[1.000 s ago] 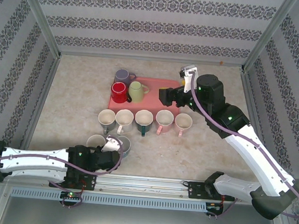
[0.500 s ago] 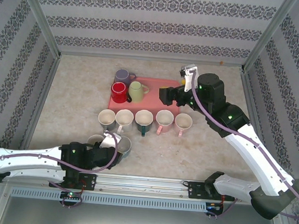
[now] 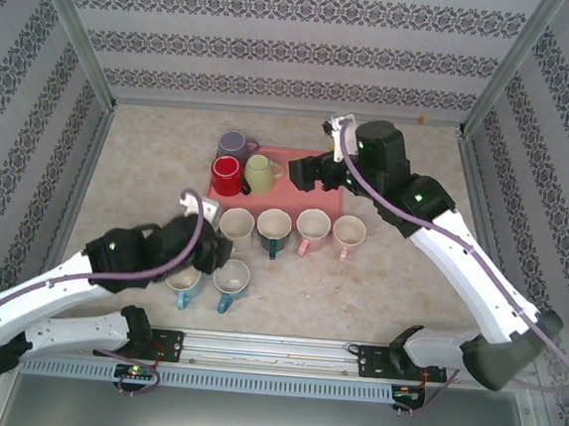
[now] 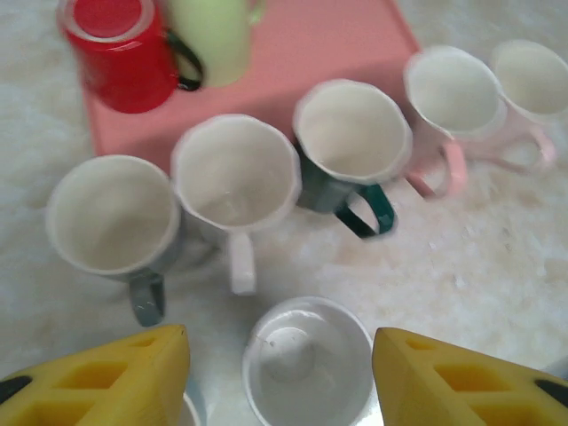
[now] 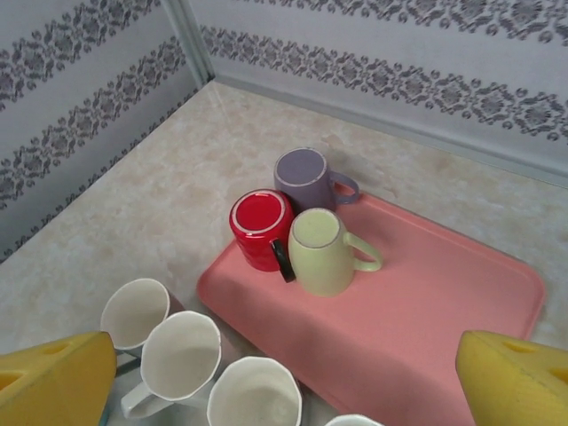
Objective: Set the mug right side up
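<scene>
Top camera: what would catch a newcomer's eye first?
Three upside-down mugs, red, purple and green, cluster at the pink tray's left end; the open right gripper hangs over the tray. In front stands a row of upright mugs, the open left gripper above two nearer ones.

The mugs (image 4: 235,173) look like glossy glazed ceramic, the pink tray (image 5: 426,302) smooth matt plastic, the table (image 5: 177,151) a mottled, faintly rough stone-like surface, the walls (image 5: 373,44) matt patterned paper, and the front rail (image 3: 282,349) brushed metal.
</scene>
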`<action>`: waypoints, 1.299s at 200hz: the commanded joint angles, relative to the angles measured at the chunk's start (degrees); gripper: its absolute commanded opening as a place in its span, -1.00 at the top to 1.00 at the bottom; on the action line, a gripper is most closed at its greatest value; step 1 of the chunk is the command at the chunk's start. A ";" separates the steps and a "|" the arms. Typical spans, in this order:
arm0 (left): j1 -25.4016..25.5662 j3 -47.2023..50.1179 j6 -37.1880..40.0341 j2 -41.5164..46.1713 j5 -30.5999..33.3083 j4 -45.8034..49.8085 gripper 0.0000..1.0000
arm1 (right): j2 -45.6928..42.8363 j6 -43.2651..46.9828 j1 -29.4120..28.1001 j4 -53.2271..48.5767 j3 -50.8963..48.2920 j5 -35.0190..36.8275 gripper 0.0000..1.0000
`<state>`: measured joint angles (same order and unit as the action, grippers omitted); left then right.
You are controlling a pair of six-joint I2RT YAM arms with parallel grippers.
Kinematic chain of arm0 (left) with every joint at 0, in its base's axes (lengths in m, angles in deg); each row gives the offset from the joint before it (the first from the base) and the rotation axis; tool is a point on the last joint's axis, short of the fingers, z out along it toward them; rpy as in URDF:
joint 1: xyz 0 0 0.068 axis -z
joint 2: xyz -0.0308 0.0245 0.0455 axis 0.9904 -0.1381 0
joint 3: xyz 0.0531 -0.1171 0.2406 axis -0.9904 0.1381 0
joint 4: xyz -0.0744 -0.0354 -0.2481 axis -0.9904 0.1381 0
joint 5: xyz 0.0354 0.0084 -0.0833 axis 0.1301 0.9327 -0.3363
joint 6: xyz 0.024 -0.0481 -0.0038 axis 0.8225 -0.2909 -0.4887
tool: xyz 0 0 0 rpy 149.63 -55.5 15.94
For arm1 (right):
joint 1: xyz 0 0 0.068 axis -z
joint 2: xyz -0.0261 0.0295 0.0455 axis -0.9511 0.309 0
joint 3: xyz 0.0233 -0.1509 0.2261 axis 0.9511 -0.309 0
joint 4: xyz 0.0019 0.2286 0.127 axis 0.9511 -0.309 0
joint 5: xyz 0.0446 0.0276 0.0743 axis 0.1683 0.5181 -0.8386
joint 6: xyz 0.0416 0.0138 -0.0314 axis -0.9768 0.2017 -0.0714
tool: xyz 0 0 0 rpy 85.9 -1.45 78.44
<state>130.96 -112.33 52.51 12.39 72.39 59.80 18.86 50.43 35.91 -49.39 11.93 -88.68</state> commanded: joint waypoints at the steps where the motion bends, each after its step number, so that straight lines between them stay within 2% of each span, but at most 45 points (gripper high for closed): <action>1: -10.01 -7.46 2.35 -2.79 -11.47 7.19 -0.15 | 4.87 5.86 0.61 -1.39 4.92 -3.74 -0.95; 26: -17.17 -14.32 -1.12 -6.41 -14.03 12.48 -0.18 | 14.50 11.02 0.70 -7.06 14.38 -6.16 -0.89; 40: -18.84 -15.87 -3.06 -7.19 -16.07 13.57 -0.19 | 18.94 15.13 0.37 -7.91 17.25 -6.24 -0.90; 69: -19.62 -17.23 -4.85 -7.75 -20.23 13.71 -0.19 | 28.07 25.54 0.33 -10.66 24.56 -6.52 -0.90; 101: -19.61 -21.84 -2.76 -10.21 -22.53 18.34 -0.18 | 37.80 38.96 -0.37 -14.84 32.39 -7.58 -0.89; 124: -19.72 -25.24 0.58 -12.00 -24.50 21.56 -0.17 | 41.16 53.90 -0.13 -13.91 30.91 -9.42 -0.93; 137: -19.78 -26.94 1.74 -13.28 -24.83 23.70 -0.16 | 43.29 59.15 0.12 -13.01 31.24 -9.49 -0.95; 188: -20.06 -28.64 5.21 -14.92 -25.75 26.64 -0.16 | 55.26 61.60 1.64 -18.80 46.69 -14.00 -0.95; 260: -23.28 -27.85 9.17 -14.37 -26.09 27.25 -0.16 | 63.32 57.97 2.61 -17.05 52.36 -12.85 -0.95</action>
<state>109.09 -139.43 58.57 -2.65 46.73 84.65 79.69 109.62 37.50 -66.04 62.22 -100.14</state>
